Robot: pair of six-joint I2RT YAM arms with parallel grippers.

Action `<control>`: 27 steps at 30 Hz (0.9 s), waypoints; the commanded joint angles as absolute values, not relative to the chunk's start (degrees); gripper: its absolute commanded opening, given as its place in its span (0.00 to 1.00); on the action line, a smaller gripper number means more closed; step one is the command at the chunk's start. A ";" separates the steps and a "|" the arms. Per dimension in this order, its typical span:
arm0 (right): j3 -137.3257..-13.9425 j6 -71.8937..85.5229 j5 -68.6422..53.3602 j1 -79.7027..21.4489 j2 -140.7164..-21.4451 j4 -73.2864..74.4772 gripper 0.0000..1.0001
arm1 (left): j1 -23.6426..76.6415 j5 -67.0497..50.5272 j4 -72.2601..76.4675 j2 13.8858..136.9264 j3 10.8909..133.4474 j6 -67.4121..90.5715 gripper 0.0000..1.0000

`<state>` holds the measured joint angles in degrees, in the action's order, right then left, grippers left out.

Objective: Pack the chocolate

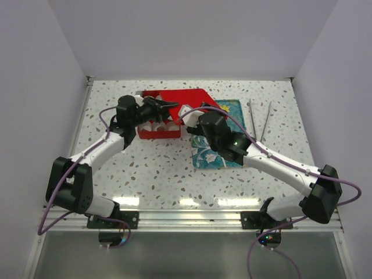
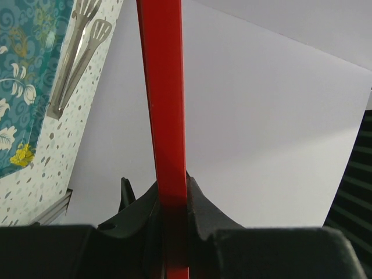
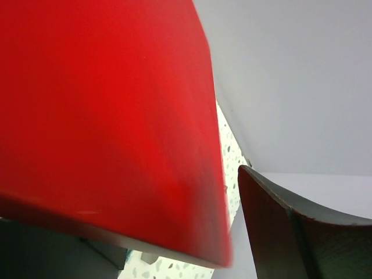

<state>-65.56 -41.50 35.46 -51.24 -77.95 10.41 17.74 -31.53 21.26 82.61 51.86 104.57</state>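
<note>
Red lid (image 1: 187, 99) tilted over box (image 1: 156, 132), upper centre; my left gripper (image 2: 172, 187) pinches lid edge; right gripper (image 1: 195, 116) spread beside it, holding nothing; chocolate not visible, probably in cups (image 1: 160, 124); closing remains

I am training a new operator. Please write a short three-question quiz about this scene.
1. True or false: the left gripper is shut on the edge of the red lid.
2. Where do the metal tongs lie? A) in the left gripper B) on the table, beside the teal tray C) on the red lid
3. Fill in: a gap shows between the lid and a finger of the right gripper, so this gripper is ____.
Key: 1 true; 2 B; 3 open.
</note>
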 commanded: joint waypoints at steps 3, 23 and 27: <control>-64.34 -37.00 36.74 -50.80 -73.48 10.45 0.72 | 17.14 -32.17 30.31 83.14 50.80 103.62 0.00; -63.62 -26.19 31.20 -50.80 -61.27 23.81 0.80 | 11.61 -35.41 35.33 87.10 53.61 99.67 0.00; -67.23 -24.53 29.71 -50.80 -59.50 26.36 0.82 | 9.76 -36.47 34.54 87.63 55.80 96.43 0.00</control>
